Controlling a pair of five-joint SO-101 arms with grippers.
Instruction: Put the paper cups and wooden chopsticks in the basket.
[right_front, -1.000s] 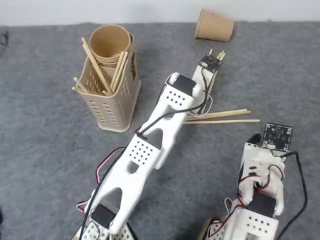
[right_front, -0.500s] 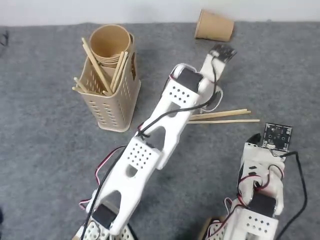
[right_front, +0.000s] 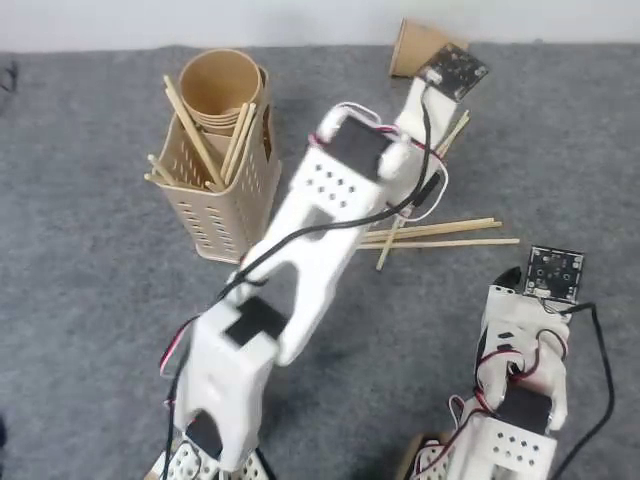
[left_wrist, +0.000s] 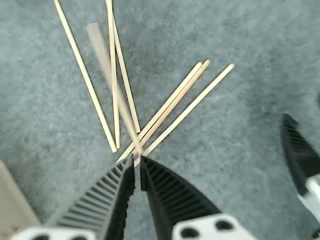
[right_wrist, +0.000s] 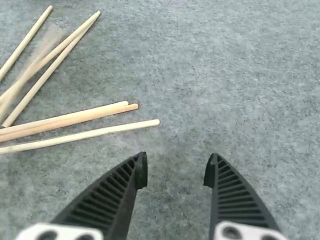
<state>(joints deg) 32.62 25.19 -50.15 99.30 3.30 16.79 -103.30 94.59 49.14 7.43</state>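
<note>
While the right claw (right_wrist: 175, 172) sits apart at lower right by loose chopsticks (right_front: 470, 232) on the bench (right_front: 100, 300), the left claw (left_wrist: 137, 175), clamped on a chopstick (right_front: 390, 250), has risen toward upper right, ready for the upper-left basket (right_front: 215, 215).

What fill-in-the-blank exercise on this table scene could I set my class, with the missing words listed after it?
1. The stacked paper cups stand in the ____.
2. The loose paper cup lies on its ____.
3. The left gripper is ____ on a chopstick.
4. The right gripper is ____.

Missing words: basket; side; shut; open.
</note>
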